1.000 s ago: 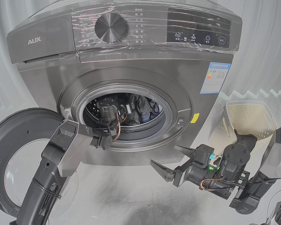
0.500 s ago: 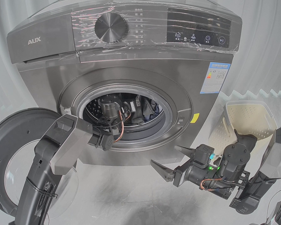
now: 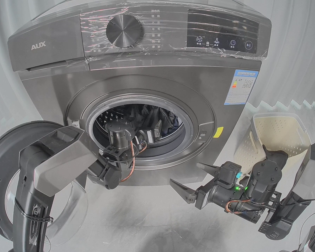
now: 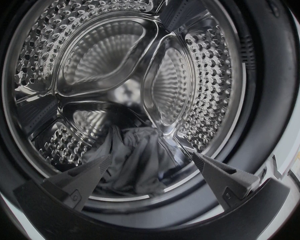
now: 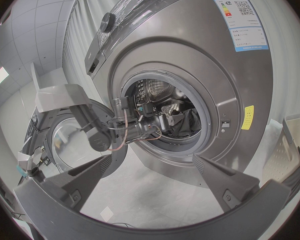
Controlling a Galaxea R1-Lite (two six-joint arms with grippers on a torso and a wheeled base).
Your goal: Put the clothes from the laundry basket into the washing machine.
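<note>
The grey washing machine (image 3: 147, 77) stands in front of me with its round door (image 3: 10, 158) swung open to the left. Dark clothes (image 3: 166, 118) lie in a heap at the bottom of the steel drum (image 4: 100, 57). My left gripper (image 3: 155, 130) sits at the drum's mouth. It is open, and the crumpled clothes (image 4: 136, 164) lie beyond its fingertips, apart from them. My right gripper (image 3: 184, 174) hovers low over the floor in front of the machine, open and holding nothing. The cream laundry basket (image 3: 280, 137) stands tilted at the right behind my right arm.
The open door (image 5: 73, 140) takes up the floor space at the left beside my left arm. Bare grey floor (image 3: 143, 214) lies between the two arms. White curtains (image 3: 297, 53) hang behind the machine. The basket's wall (image 5: 290, 150) is next to the machine's right side.
My left arm has drawn back and slightly up, bringing its gripper from deeper in the drum out to the opening. The clothes stay inside. The right arm has not moved.
</note>
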